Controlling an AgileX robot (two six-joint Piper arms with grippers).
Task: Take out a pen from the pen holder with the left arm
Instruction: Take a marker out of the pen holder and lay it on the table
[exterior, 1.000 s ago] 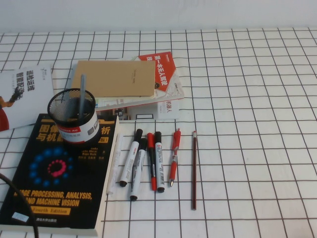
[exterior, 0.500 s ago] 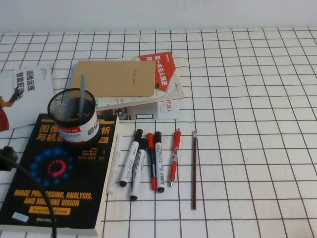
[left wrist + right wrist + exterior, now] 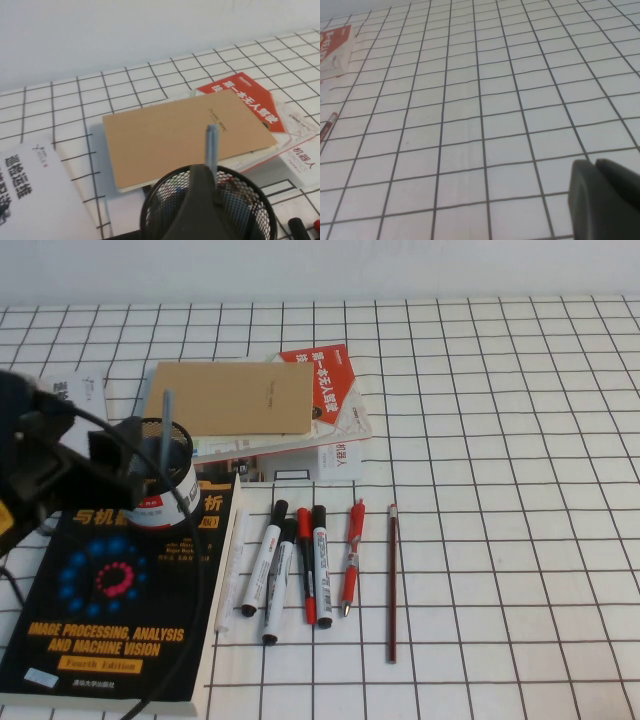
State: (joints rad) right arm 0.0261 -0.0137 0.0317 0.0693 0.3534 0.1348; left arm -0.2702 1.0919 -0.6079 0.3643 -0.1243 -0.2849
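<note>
At far left of the table, your left gripper (image 3: pixel 118 468) hung against the near-left rim of the black mesh pen holder (image 3: pixel 172 502). Can't tell how far it was open; nothing was seen in its hold. That holder sat on the far end of a black textbook (image 3: pixel 110 630). One grey-blue pen (image 3: pixel 166 430) stood inside it, long axis near upright, top end pointing up and a bit toward the far edge, poking above the rim. A tan notebook (image 3: pixel 235 398) lay behind. Right of the book, loose markers (image 3: pixel 320 560) and a dark red pencil (image 3: pixel 392 580) lay flat, lengthwise near-to-far. Your right gripper (image 3: pixel 595 167) hovered closed and empty over bare grid.
</note>
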